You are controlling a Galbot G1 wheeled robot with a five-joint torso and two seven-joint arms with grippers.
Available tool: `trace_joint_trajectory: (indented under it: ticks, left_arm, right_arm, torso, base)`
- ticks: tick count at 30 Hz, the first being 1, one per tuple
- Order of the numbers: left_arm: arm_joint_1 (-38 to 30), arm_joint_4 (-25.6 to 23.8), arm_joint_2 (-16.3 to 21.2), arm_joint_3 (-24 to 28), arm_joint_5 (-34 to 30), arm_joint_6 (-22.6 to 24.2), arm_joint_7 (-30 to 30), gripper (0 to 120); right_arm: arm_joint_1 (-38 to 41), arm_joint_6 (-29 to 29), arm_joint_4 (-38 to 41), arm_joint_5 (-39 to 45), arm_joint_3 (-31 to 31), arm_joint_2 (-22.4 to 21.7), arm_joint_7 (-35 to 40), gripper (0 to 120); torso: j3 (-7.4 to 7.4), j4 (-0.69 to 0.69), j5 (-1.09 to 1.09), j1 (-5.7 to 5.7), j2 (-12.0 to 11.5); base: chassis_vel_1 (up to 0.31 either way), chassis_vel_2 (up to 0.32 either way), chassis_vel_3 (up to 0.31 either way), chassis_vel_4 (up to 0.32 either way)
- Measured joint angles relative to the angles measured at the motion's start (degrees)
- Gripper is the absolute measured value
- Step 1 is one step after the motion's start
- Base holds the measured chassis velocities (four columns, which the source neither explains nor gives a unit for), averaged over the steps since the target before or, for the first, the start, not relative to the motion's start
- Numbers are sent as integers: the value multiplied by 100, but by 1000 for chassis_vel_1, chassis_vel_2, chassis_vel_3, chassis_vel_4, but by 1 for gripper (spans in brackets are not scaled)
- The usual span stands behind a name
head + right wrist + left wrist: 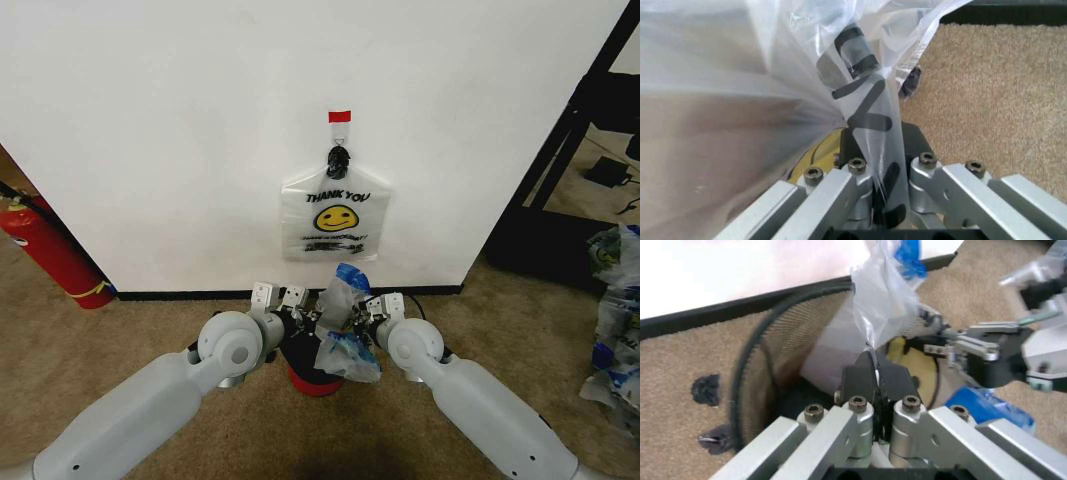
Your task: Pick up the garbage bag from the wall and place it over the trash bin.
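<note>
Looking at the head view, both arms reach forward to the lower middle of the frame, right over the small round black wire-mesh trash bin with a red base (316, 378) sitting on the tan carpet (140, 330) just in front of the plain white wall with a black baseboard (160, 130). The thin translucent white plastic garbage bag with blue patches at its handles (340, 325) is bunched up between the two grippers, above the bin's mouth. In the left wrist view the left gripper (875, 371) has its jaws pressed together on a fold of the bag, which trails up and also hangs down inside the mesh rim. The right gripper (875, 131) is doing the same thing in its own wrist view, jaws pinching a strip of plastic with black lettering on it, with the bag billowing across the left of that frame. Up in the centre of the head view another smiley "THANK YOU" bag (335, 215) hangs on the small red-taped hook (340, 120). A red fire extinguisher (50, 250) leans at the left edge.
</note>
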Motion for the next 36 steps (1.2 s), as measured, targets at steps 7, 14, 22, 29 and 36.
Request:
trace_joint_trajectory:
  ticks: [7,14,22,29,36]
  left_arm:
    - [32,-177,156,-187,-17,11,-13,0]
    - [-92,-487,359,-250,-145,76,-110,0]
    - [-200,-682,626,-407,-324,110,-221,0]
    - [-307,-814,1035,-627,-558,160,-305,0]
    - [148,-866,1360,-1059,-619,191,-277,0]
  right_arm:
    - [-295,9,433,124,409,-118,-5,1]
    - [-600,112,1013,336,797,-204,-102,1]
    - [-1025,431,1442,335,1281,-257,-361,1]
    - [-1359,601,1606,109,1435,-238,-616,1]
    - [-1425,678,1673,84,1547,-219,-709,1]
  torso:
    - [0,-1,-1,0,0]
    - [0,-1,-1,0,0]
    - [0,-2,-1,0,0]
    - [0,-1,-1,0,0]
    - [0,0,-2,0,0]
  base:
    - [0,0,0,0]
    - [0,0,0,0]
    - [0,0,0,0]
    - [0,0,0,0]
    - [0,0,0,0]
